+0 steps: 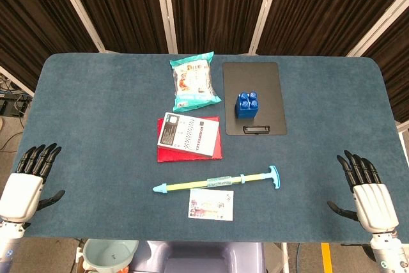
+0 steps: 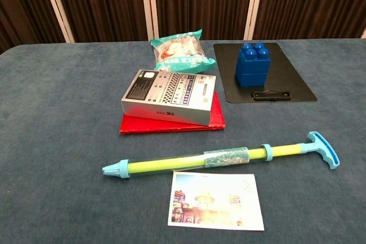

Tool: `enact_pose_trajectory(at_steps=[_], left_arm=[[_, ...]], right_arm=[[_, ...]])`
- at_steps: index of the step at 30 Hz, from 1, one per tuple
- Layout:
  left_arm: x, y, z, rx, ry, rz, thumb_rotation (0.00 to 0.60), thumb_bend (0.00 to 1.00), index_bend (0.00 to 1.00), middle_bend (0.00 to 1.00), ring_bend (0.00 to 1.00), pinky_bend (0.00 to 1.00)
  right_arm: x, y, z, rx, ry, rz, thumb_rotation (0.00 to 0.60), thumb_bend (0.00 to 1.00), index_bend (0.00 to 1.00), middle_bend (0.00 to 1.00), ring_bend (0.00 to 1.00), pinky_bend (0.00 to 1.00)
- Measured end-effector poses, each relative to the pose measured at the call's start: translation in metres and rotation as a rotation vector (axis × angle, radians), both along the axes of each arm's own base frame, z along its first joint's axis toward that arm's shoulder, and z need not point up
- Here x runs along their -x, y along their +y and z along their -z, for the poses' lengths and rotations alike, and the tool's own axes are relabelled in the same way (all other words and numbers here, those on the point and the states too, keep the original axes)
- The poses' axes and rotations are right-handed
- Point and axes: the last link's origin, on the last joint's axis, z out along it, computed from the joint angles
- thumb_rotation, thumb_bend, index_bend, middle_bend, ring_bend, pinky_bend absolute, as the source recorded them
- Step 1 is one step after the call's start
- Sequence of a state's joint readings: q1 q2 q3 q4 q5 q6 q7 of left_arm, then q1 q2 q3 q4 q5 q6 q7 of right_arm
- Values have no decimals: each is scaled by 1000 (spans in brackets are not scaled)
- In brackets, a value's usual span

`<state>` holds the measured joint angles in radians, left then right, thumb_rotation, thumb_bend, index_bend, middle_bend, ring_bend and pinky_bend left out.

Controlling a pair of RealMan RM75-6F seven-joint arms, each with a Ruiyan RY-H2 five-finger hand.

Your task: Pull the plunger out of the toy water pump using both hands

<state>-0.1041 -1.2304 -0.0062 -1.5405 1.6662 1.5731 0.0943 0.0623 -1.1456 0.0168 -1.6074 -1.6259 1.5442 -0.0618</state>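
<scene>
The toy water pump (image 1: 217, 181) (image 2: 223, 158) lies flat near the table's front edge, a yellow-green tube with a light blue nozzle at its left end and a blue T-handle (image 1: 275, 176) (image 2: 323, 149) at its right end. The plunger sits pushed into the tube. My left hand (image 1: 27, 180) rests open at the table's front left corner, far from the pump. My right hand (image 1: 367, 193) rests open at the front right corner, also well away from it. Neither hand appears in the chest view.
A picture card (image 1: 211, 204) (image 2: 216, 200) lies just in front of the pump. Behind it a silver box (image 1: 185, 133) (image 2: 170, 97) sits on a red book (image 1: 217, 148). Farther back are a snack bag (image 1: 195, 81), and a black clipboard (image 1: 271, 87) carrying a blue block (image 1: 246, 104).
</scene>
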Motion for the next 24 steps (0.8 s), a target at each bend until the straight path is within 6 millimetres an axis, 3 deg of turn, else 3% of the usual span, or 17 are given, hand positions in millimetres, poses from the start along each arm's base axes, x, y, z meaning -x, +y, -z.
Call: enact_pose_trajectory(at_steps=[7, 9, 13, 18, 24], left_arm=[[-2, 0, 5, 15, -1, 3, 600, 31, 47, 83, 43, 83], [-5, 0, 8, 19, -3, 13, 600, 44, 123, 108, 56, 98], [-13, 0, 18, 22, -27, 41, 600, 72, 392, 149, 91, 163], [-37, -2, 53, 30, -106, 83, 600, 227, 461, 166, 92, 162], [-79, -3, 98, 37, -141, 188, 600, 212, 470, 169, 92, 162]], right_arm=[[0, 3, -1, -2, 0, 6, 600, 6, 3, 25, 0, 87], [0, 4, -2, -3, -3, 6, 600, 5, 3, 25, 0, 86], [-1, 5, -4, -3, -20, 4, 600, 5, 8, 23, 0, 86], [0, 7, -15, 6, -44, 24, 600, 6, 12, 21, 0, 87], [-2, 7, -34, 40, -92, 33, 600, 5, 12, 18, 0, 86]])
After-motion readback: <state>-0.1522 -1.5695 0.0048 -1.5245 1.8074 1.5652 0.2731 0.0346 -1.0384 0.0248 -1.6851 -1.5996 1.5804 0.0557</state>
